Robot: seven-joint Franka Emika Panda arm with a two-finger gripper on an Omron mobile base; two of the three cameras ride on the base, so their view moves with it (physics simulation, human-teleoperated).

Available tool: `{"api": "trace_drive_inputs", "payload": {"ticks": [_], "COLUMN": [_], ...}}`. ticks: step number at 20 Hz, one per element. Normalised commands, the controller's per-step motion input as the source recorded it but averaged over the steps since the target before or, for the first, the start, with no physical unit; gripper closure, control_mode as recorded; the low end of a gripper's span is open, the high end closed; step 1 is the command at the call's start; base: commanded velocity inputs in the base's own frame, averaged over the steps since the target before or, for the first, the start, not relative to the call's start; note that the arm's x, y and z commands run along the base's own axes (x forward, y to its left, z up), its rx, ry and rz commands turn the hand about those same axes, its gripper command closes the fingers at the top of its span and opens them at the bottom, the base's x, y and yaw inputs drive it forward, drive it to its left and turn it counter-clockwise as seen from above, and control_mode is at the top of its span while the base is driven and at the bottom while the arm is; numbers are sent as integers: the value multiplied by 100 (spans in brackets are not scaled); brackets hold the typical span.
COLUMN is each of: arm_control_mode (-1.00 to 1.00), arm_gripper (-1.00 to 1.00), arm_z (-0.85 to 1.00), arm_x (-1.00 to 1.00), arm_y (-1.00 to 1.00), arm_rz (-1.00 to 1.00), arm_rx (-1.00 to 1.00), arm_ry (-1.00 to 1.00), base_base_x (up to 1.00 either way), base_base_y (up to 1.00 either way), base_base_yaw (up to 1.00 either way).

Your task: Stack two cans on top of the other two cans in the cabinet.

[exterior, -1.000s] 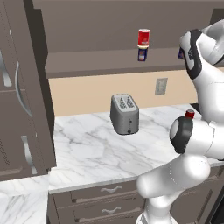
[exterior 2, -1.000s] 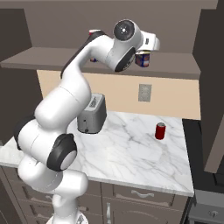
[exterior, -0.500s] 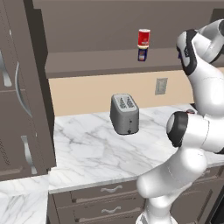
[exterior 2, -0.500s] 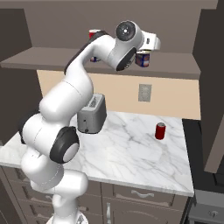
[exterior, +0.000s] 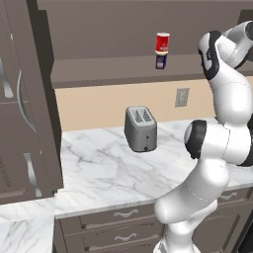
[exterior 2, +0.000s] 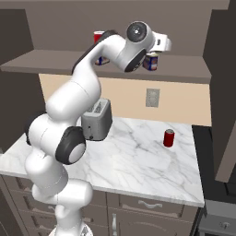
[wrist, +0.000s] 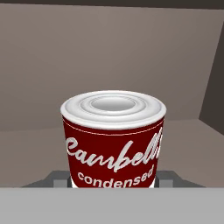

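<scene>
Marble counter bears toaster below grey-brown cabinet

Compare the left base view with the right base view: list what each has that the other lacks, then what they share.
Left base view alone: the tall door with curved silver handles. Right base view alone: a red can standing on the marble counter, and a second blue tin on the cabinet shelf. Shared: the toaster, the wall outlet, another red can stacked on a blue tin, and the white arm.
</scene>
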Motion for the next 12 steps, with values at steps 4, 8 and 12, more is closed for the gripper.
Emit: {"api": "trace_drive_inputs", "payload": {"ticks": [4,8,12], "arm_control_mode": [-100,-100,-100], "arm_gripper": [100,100,100], "arm_z": [-7,-11,-10], "arm_x": [16,10,8], "arm_y": [-2,0,-2], "arm_rz": [0,0,0], "arm_rx": [0,0,0], "arm_ry": [0,0,0], "base_base_x": [0,0,0], "base_base_y": [0,0,0], "base_base_yaw": [0,0,0]}}
